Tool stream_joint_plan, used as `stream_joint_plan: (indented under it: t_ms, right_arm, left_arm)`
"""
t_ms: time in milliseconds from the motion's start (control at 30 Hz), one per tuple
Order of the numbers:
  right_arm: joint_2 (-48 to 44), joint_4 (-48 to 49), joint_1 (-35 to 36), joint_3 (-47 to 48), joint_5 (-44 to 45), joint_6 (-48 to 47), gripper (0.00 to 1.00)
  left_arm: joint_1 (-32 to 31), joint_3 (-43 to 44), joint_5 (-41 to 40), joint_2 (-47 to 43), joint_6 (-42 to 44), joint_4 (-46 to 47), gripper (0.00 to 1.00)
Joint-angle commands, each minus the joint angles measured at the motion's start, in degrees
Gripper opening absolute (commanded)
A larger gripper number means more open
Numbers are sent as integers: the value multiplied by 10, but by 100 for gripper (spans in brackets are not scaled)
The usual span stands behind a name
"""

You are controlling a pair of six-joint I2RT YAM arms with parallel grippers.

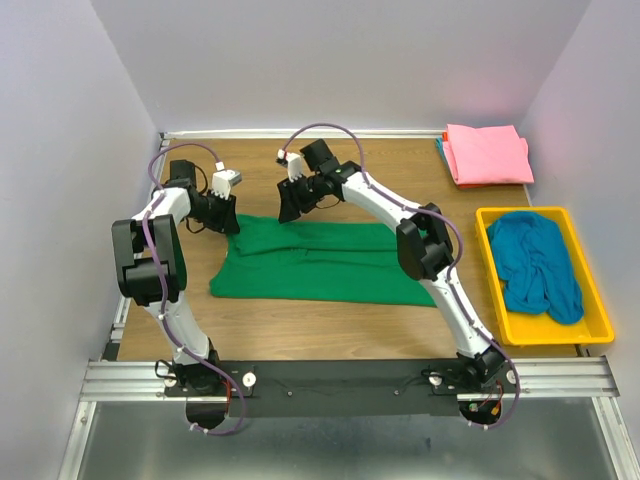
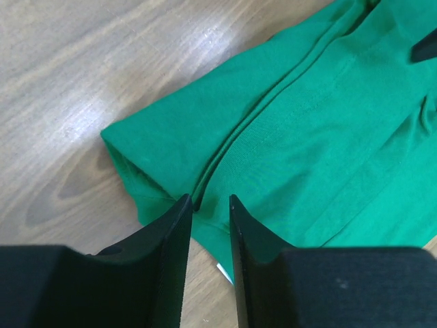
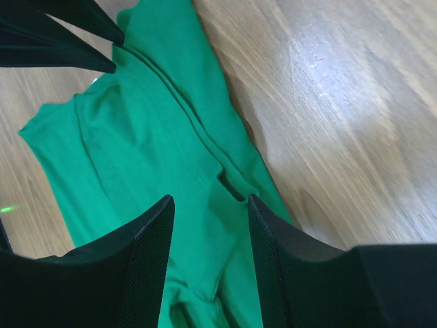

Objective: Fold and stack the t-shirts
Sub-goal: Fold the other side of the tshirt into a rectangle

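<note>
Pale walls close in the wooden table (image 1: 300, 330) on three sides. At the left, my left end effector (image 1: 222, 214) is down at the left end of the dark green t-shirt (image 1: 320, 262), by its far corner. Seen from the left wrist, its fingers (image 2: 174, 232) stand only a narrow way apart, and a raised fold of the green cloth runs straight into the gap between them. I cannot tell whether they pinch that fold or merely straddle it.

The shirt lies folded lengthwise into a long band across the middle of the table, wider at its left end, with folded edges running along its length.

A little further right, my right end effector (image 1: 293, 203) hangs at the band's far edge, near the left one. From the right wrist its fingers (image 3: 153, 239) show well apart, with only the green cloth lying below the gap, so it is open and has hold of nothing. Bare wood shows beside the shirt there.

In the far right corner of the table the pink t-shirt (image 1: 488, 153) lies folded into a neat rectangle. Nearer to me, along the right edge, the yellow tray (image 1: 492, 300) holds the teal-blue t-shirt (image 1: 535, 262), crumpled in a heap
</note>
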Motion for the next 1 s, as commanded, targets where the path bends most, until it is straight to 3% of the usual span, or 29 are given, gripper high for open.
stream_joint_plan:
  t_ms: [0, 333, 500, 667, 833, 967]
  right_arm:
    - [28, 24, 7, 23, 6, 15, 55]
    - [27, 32, 8, 1, 7, 10, 51]
    - [21, 33, 8, -3, 8, 4, 33]
    - [11, 35, 8, -8, 5, -6, 11]
    - [3, 37, 8, -14, 7, -15, 0]
    - [-20, 38, 9, -36, -11, -20, 0]
  left_arm:
    - [1, -7, 6, 3, 4, 3, 35]
    - [1, -4, 6, 6, 6, 3, 27]
    - [1, 3, 5, 8, 10, -3, 10]
    - [1, 8, 6, 5, 15, -12, 1]
    - [0, 8, 6, 5, 19, -16, 0]
    - [1, 8, 13, -13, 34, -29, 0]
